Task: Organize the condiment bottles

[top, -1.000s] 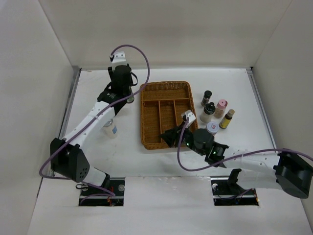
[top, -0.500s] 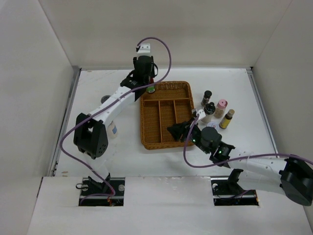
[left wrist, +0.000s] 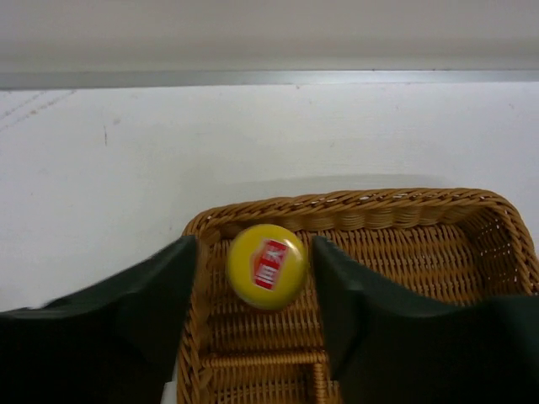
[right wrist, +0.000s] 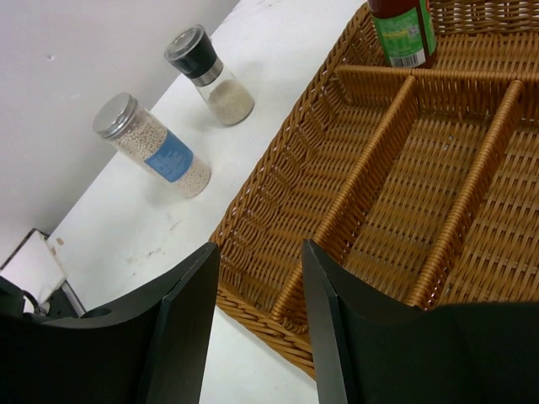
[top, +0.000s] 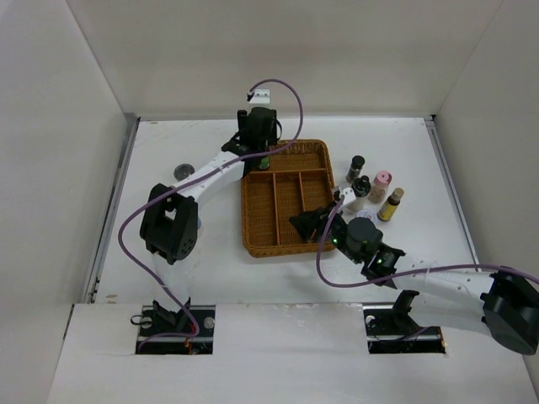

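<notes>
Apparently you are releasing yellow-capped sauce bottle into brown wicker tray; left gripper spread around it, right gripper spread, empty. Next: lift straight clear.

Tray brown wicker weave; bottle cap yellow, red label; jar silver lid, blue label

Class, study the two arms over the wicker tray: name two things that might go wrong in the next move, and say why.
1. The yellow-capped bottle stands near the far-left corner of the wicker tray, and the left pincer flanks it closely. A slanted retreat may tip it.
2. The right pincer hangs open over the tray's near end. Lowering there might catch a divider and jolt the tray, toppling the bottle.
</notes>
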You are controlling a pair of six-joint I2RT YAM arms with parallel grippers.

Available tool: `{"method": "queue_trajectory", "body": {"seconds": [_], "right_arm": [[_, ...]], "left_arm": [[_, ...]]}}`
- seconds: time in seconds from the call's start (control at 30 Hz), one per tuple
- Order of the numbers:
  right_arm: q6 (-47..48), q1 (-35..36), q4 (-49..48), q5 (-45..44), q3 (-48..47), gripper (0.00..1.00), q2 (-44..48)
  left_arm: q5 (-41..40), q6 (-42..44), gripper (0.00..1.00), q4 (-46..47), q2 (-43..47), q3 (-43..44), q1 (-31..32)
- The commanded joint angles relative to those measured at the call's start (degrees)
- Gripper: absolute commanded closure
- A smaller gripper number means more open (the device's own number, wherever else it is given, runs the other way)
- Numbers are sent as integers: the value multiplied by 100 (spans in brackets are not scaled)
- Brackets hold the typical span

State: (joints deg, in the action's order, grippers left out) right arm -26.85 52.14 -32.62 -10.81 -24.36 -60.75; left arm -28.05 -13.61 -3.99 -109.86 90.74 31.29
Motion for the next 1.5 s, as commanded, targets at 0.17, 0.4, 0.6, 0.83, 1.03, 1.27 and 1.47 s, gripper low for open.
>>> {"method": "queue_trajectory", "body": {"seconds": [0.17,0.4,0.6,0.83,1.03,1.27,1.47], "right_arm": [[-48,-33,-298,-106,19,49,81],[-92,-50,-297,-106,36,48,125],[-153,-112,-289,-114,80,47,248],[-215,-121,-192,-115,46,34,239],[-206,-95,-183,-62,19,28,204],[-180,-77,-201,-27,-7,28,116],[-180,-33,-227,0,-51,28,-15]], "left_arm": [[-279,86,20,900,904,-311,145],[-841,130,13,970,1984,-1082,285],[-1982,-71,12,840,4100,-3058,566],[-2855,-1975,12,-2109,6151,-4591,831],[-2522,-2551,12,-2748,6469,-4978,137],[-1862,-2349,15,-1738,5784,-5338,-672],[-1352,-2103,29,-876,5371,-5488,-945]]}}
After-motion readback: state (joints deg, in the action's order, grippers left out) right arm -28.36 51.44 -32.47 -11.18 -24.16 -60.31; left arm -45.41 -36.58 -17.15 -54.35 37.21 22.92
